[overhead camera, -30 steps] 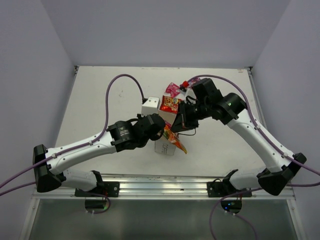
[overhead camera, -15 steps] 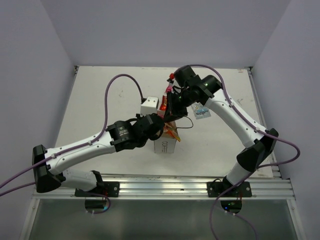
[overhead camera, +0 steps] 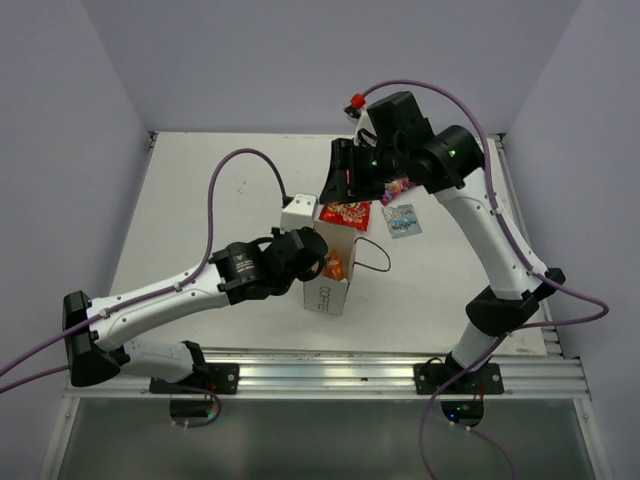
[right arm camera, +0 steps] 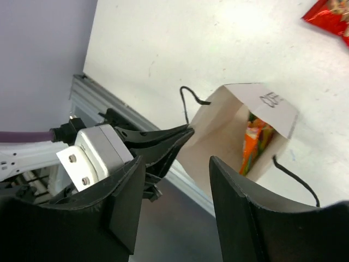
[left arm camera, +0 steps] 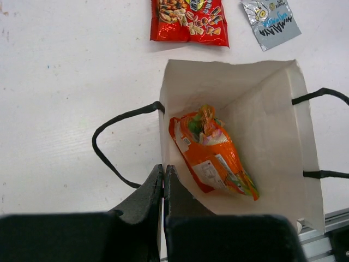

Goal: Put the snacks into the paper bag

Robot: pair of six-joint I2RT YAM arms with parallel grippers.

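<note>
the left gripper (left arm camera: pixel 163 170) is pinched tight on the rim of the paper bag (left arm camera: pixel 267 125), and an orange packet (left arm camera: pixel 214 158) lies inside the bag. the right gripper (right arm camera: pixel 175 164) hangs above the bag, jaws spread wide and empty. just beyond the bag lie a red packet (left arm camera: pixel 188 19) and a silvery-blue packet (left arm camera: pixel 271 23), with what may be a pink packet (overhead camera: pixel 400 187) further off, half hidden.

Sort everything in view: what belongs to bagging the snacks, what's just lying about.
Job: paper bag, held by left tool; orange packet inside it; red packet and silvery-blue packet on the table; open right tool.
Lying about: purple cables.
</note>
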